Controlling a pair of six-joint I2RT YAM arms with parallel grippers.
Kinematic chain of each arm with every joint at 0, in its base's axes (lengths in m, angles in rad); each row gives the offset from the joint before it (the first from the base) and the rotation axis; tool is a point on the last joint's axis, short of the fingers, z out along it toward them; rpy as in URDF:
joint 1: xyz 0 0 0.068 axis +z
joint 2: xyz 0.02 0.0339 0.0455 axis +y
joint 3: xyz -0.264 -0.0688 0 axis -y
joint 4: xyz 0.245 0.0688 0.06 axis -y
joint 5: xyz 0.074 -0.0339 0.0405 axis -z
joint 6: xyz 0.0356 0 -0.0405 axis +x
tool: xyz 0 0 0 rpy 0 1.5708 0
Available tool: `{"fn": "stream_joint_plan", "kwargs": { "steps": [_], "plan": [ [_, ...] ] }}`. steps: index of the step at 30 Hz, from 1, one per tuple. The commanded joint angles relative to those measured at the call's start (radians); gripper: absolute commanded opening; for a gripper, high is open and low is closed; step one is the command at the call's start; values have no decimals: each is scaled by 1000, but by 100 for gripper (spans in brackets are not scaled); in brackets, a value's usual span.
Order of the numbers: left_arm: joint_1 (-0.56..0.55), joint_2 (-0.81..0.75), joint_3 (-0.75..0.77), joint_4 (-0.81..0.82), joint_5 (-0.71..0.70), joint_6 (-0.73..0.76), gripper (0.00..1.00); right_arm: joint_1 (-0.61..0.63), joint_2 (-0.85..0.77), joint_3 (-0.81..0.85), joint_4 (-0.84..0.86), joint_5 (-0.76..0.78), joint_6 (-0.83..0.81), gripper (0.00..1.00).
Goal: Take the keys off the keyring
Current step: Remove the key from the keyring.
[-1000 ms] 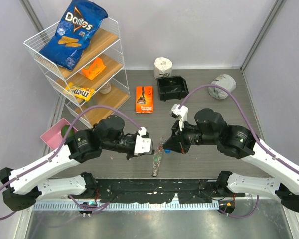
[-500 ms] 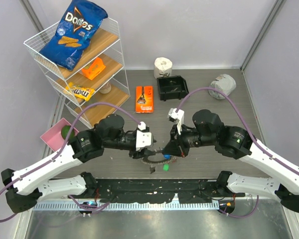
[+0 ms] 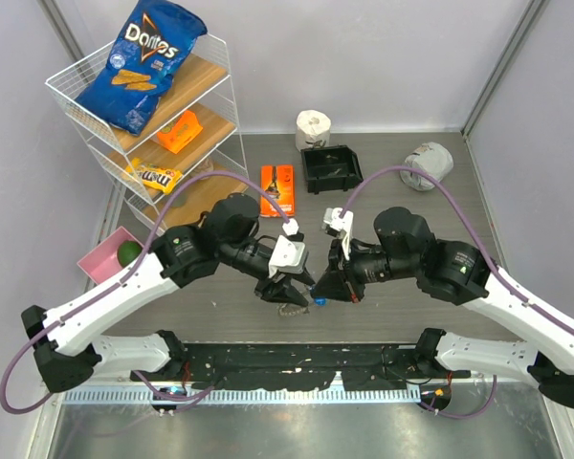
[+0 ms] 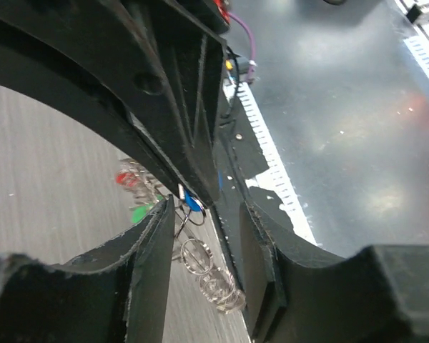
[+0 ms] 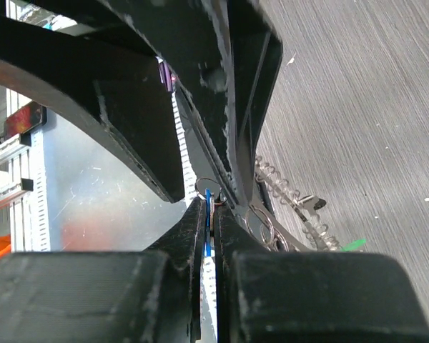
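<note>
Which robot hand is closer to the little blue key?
Right. The right gripper pinches the blue key between its fingers; the left gripper, open, hovers just beside it over the keyring.

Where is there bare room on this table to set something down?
Bare tabletop: between the black tray and the crumpled white wad, and behind the right arm. Crowded: front middle, where the left gripper and right gripper meet over keys and keyring; shelf and pink bin fill the left.

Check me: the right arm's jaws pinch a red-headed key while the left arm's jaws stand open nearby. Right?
Not quite. The right arm's jaws pinch a blue-headed key, not a red-headed one, as the right wrist view shows. The left arm's jaws do stand open nearby.
</note>
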Motion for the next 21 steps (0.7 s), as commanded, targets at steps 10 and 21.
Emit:
{"fn": "stream_joint_plan", "kwargs": {
  "steps": [10, 21],
  "plan": [
    [4, 17, 13, -41, 34, 15, 31, -2, -2, 94, 39, -29, -33, 5],
    [4, 39, 20, -41, -35, -16, 26, -2, -22, 111, 31, -27, -25, 5]
  ]
}}
